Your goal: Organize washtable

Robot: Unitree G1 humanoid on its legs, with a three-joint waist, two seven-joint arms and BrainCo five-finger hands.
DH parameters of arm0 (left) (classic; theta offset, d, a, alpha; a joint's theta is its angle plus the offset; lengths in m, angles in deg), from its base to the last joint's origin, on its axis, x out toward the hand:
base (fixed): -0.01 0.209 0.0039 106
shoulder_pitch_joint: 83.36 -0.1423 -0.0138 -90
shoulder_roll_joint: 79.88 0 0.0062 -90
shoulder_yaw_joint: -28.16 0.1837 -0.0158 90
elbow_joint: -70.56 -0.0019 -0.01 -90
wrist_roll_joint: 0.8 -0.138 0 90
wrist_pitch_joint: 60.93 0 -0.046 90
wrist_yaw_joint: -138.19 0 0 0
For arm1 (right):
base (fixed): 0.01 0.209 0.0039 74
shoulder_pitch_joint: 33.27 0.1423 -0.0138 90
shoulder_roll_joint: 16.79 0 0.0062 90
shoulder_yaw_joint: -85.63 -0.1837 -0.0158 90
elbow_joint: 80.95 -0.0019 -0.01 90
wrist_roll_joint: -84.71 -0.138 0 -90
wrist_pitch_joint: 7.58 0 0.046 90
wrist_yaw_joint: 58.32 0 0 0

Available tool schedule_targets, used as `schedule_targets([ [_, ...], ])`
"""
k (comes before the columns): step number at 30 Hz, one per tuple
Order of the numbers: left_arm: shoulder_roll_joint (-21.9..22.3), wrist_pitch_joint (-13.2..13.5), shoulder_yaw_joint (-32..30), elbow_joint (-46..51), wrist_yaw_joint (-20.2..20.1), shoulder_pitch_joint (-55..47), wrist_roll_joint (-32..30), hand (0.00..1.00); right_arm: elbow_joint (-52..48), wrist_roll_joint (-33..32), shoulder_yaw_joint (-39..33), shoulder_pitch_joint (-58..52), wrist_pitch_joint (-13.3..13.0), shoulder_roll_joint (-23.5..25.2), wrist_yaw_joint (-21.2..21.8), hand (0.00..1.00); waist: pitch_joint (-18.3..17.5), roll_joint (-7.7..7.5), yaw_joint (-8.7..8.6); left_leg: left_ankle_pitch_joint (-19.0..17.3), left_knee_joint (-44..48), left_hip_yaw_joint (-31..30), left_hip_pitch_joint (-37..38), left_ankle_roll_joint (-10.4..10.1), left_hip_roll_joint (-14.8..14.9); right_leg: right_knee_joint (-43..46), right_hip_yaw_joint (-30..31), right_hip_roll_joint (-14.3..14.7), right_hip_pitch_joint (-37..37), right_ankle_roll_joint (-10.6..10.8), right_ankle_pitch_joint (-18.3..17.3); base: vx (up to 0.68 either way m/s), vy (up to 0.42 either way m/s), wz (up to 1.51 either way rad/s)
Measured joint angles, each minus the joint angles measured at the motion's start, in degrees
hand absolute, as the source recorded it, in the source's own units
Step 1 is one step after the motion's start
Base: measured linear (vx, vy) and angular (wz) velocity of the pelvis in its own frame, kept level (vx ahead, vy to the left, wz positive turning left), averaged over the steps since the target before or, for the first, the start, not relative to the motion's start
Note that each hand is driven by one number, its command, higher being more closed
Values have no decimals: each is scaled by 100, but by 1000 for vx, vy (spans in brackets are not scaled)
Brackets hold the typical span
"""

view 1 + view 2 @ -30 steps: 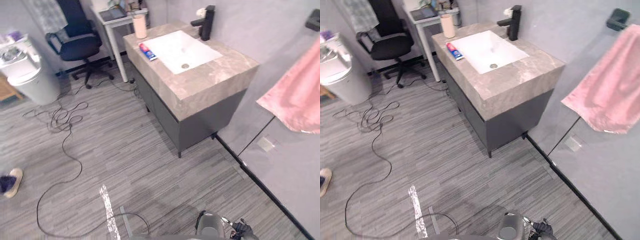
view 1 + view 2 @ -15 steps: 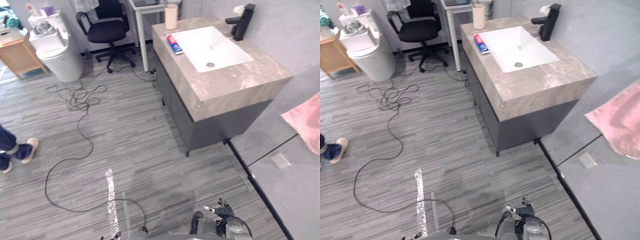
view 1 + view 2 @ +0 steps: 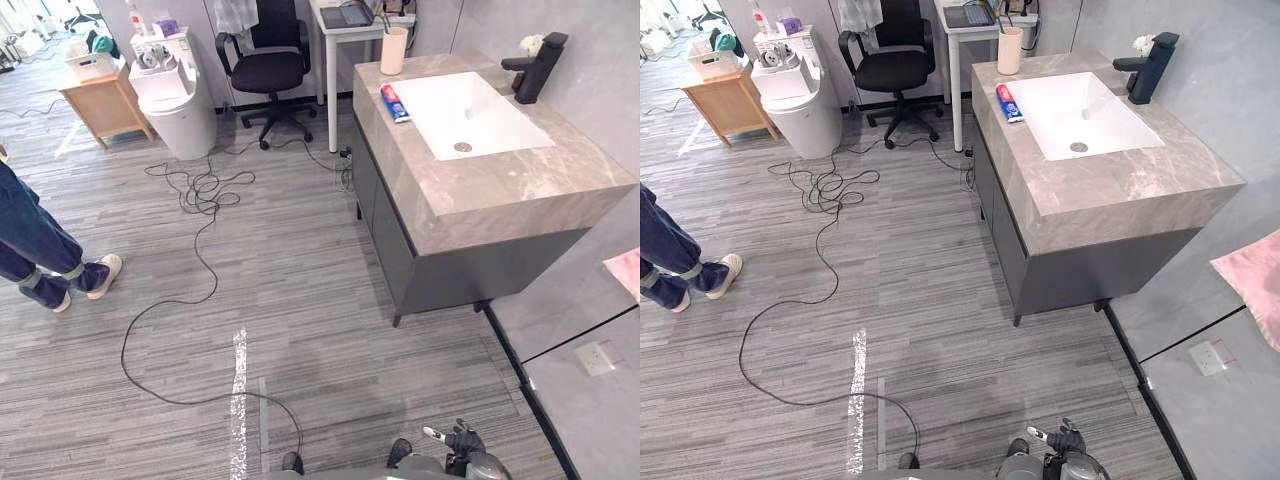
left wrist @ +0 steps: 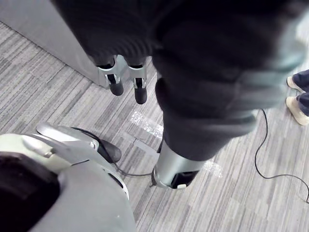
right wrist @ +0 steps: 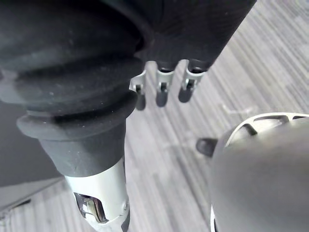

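Grey marble tabletop (image 3: 520, 190) bearing red-and-blue toothpaste tube (image 3: 394, 103) beside white rectangular basin (image 3: 460, 105). Left hand (image 4: 139, 89) and right hand (image 5: 161, 92) hang slack; both empty.

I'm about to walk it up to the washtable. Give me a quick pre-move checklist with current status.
1. Hands free: left hand and right hand hang with straight fingers, holding nothing: ok.
2. In reach of the washtable: not ok, open floor lies between.
3. Toothpaste tube located, lying flat on the counter beside the sink: ok.
4. Cup upright at the far counter corner: ok.
5. Person out of the way, standing far to the left: ok.
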Motion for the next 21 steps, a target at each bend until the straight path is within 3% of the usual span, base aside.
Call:
schedule_targets([
  [5, -81, -2, -29, -48, 8, -2, 11, 0, 91, -26, 4, 35, 21, 54, 2, 0, 15, -119, -6, -33, -6, 85, 86, 30, -36, -364, 78, 56, 164, 5, 246, -16, 7, -12],
  [11, -55, -4, -27, -57, 13, -3, 236, 0, 96, -465, 5, -5, 41, 85, 105, 0, 20, -111, -5, -37, -13, -245, 117, 45, -153, -409, -221, -74, 408, 132, 267, 10, 21, 28],
  [13, -58, -4, -25, -57, 7, -7, 246, 0, 89, -656, 2, -31, 48, 89, 172, 0, 61, -183, -4, -103, -11, -367, 172, 115, -232, -25, -380, -262, 426, 194, 9, 27, 58, 50],
  [15, -130, -52, -12, -58, -5, -14, 250, 0, 70, -830, 6, -70, 45, 138, 260, 0, 111, -317, 2, -271, 80, -546, 351, 286, -489, 922, -509, -801, 415, 387, -523, 48, 104, 60],
  [16, -153, -58, -6, -59, -5, -29, 250, 0, 64, -855, 9, -85, 45, 160, 272, 0, 110, -373, 25, -334, 115, -577, 398, 354, -578, 1149, -531, -956, 405, 389, -575, 54, 101, 45],
  [17, -186, -56, -4, -67, -5, -57, 248, 0, 24, -924, 7, -102, 48, 212, 287, 0, 127, -442, 57, -420, 102, -687, 489, 444, -685, 1685, -426, -1212, 308, 379, -621, 63, 64, 40],
  [18, -176, -68, 3, -102, -3, -74, 246, 0, -90, -972, 22, -101, 24, 217, 295, 0, 163, -401, 49, -436, 107, -802, 534, 470, -692, 2261, -159, -1333, 88, 134, -445, 66, 68, 42],
  [19, -174, -87, 24, -122, -2, -78, 247, 0, -158, -977, 21, -99, 0, 218, 291, 0, 203, -374, 16, -442, 115, -841, 576, 479, -702, 2556, -38, -1353, -12, 1, -285, 69, 104, 37],
  [20, -183, -105, 64, -177, -14, -77, 235, 0, -227, -975, 52, -107, -60, 204, 282, 0, 313, -243, 16, -470, 123, -923, 686, 526, -553, 3088, 223, -1323, -328, -95, -160, 86, 86, 18],
  [21, -193, -126, 102, -182, -26, -115, 231, 0, -286, -976, 130, -86, -65, 195, 300, 0, 310, -211, 11, -594, 255, -947, 675, 589, -364, 2892, 386, -1017, -488, -54, -591, 106, 71, 13],
])
